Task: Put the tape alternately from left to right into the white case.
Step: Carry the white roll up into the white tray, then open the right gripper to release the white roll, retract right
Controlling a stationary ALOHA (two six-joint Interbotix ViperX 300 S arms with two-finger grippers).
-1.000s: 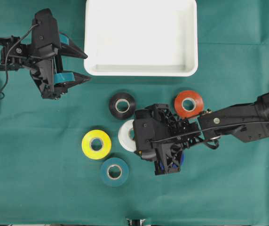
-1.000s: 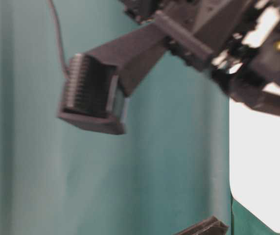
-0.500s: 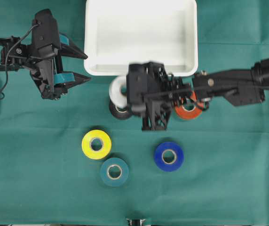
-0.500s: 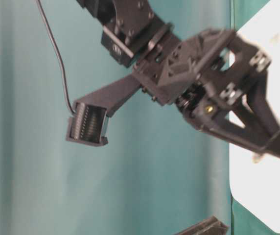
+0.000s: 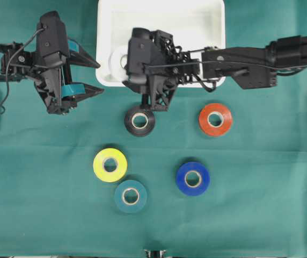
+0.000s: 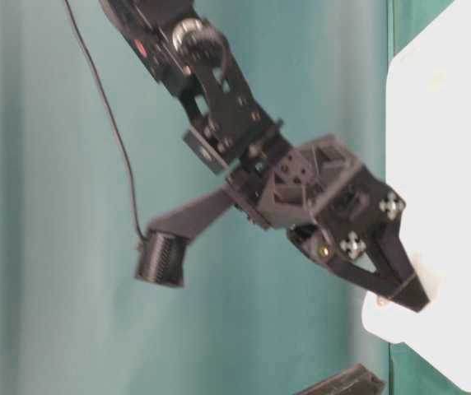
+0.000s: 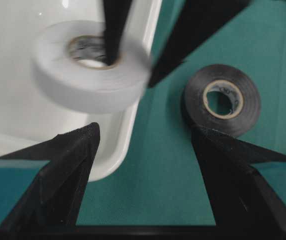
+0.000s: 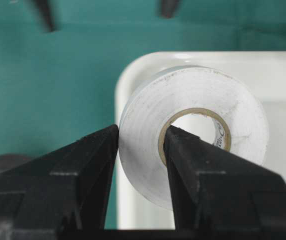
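**White roll held over the near-left corner of the case**

Your right gripper (image 8: 140, 145) is clamped on the white tape roll (image 8: 193, 130): one finger sits inside the cardboard core and the other presses the outer wall. In the overhead view this gripper reaches across from the right side, and the white roll (image 5: 119, 58) shows just inside the left end of the white case (image 5: 212, 48), near the case's front rim. The left wrist view shows the roll tilted and above the case floor, not lying flat on it.

The white case sits at the far edge of the worktop (image 5: 46, 188), about mid-width. The worktop is covered in green cloth.

Your left gripper (image 5: 97, 75) stands released, its fingers spread wide with nothing between them. It hangs at the far-left part of the worktop, just beside the left end of the case.

Five rolls lie flat on the cloth, all apart from one another:
- The black roll (image 5: 139, 120) is just in front of the case, below the right gripper.
- The orange-red roll (image 5: 215, 119) is to its right.
- The yellow roll (image 5: 110, 164) is nearer the front edge, left of centre.
- The teal roll (image 5: 130, 196) is close beside the yellow one, nearest the front edge.
- The blue roll (image 5: 192, 178) is right of centre.
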